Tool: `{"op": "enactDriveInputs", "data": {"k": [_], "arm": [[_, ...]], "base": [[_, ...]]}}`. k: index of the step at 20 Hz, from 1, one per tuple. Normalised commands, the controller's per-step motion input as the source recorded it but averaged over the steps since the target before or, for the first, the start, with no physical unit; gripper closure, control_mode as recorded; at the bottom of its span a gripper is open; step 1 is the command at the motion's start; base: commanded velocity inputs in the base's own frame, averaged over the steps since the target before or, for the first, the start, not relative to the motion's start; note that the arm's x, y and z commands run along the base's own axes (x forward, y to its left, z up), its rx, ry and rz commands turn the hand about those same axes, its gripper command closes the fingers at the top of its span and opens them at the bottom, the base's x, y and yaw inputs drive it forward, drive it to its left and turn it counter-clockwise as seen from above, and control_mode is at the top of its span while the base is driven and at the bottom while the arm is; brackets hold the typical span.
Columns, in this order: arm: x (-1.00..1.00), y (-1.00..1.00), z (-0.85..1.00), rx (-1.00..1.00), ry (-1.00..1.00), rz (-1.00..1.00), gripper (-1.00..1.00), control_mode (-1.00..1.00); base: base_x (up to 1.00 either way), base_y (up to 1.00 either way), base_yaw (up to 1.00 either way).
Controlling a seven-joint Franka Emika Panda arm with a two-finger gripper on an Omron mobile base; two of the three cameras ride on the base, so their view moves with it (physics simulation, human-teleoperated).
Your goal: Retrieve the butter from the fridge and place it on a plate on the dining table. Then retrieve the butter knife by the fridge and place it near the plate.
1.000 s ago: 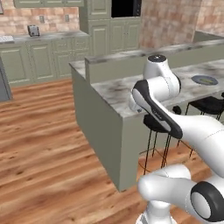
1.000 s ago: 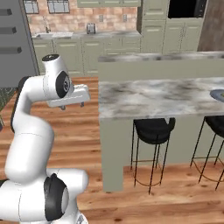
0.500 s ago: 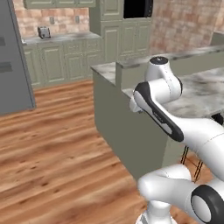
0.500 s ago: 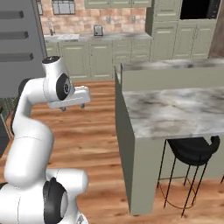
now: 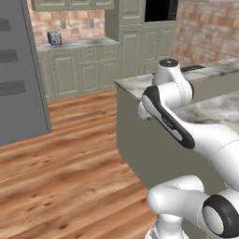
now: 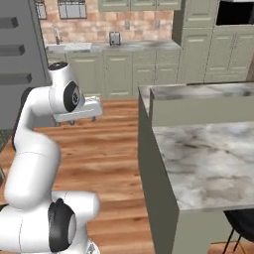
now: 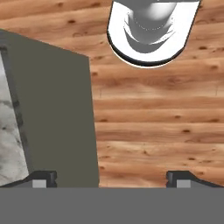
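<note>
The grey fridge [image 5: 18, 70] stands at the left, its door shut; its edge also shows in the right base view [image 6: 15, 59]. The marble-topped dining table [image 5: 210, 109] [image 6: 198, 154] reaches in from the right. My gripper [image 6: 74, 120] hangs over the wood floor beside the table's near end, pointing down. In the hand view the gripper [image 7: 111, 178] is open, its fingertips [image 7: 43, 177] wide apart with only floor and the table's dark side panel [image 7: 57, 118] between them. The butter, the plate and the butter knife are out of view.
Green-grey cabinets line the back wall, with a toaster [image 5: 54, 38] and a sink [image 6: 67, 45] on their counter. A black wall oven [image 5: 161, 10] sits at the upper right. Open wood floor [image 5: 70, 158] lies between fridge and table. A black stool [image 6: 240, 225] stands under the table.
The whole picture has shifted: the base has moved, bringing the fridge in at the left and sliding the table to the right. The gripper has stayed open.
</note>
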Motion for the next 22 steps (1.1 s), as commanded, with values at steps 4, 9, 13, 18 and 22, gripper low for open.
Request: {"op": "enactDriveInputs", "data": {"k": [4, 9, 13, 18, 22], "arm": [[0.00, 0.00, 0.00, 0.00, 0.00, 0.00, -1.00, 1.00], [0.00, 0.00, 0.00, 0.00, 0.00, 0.00, -1.00, 1.00], [0.00, 0.00, 0.00, 0.00, 0.00, 0.00, -1.00, 1.00], [0.00, 0.00, 0.00, 0.00, 0.00, 0.00, -1.00, 1.00], [0.00, 0.00, 0.00, 0.00, 0.00, 0.00, -1.00, 1.00]], "base": [[1.00, 0.11, 0.00], [1.00, 0.00, 0.00], [1.00, -0.07, 0.00], [1.00, -0.08, 0.00], [1.00, -0.11, 0.01]]}}
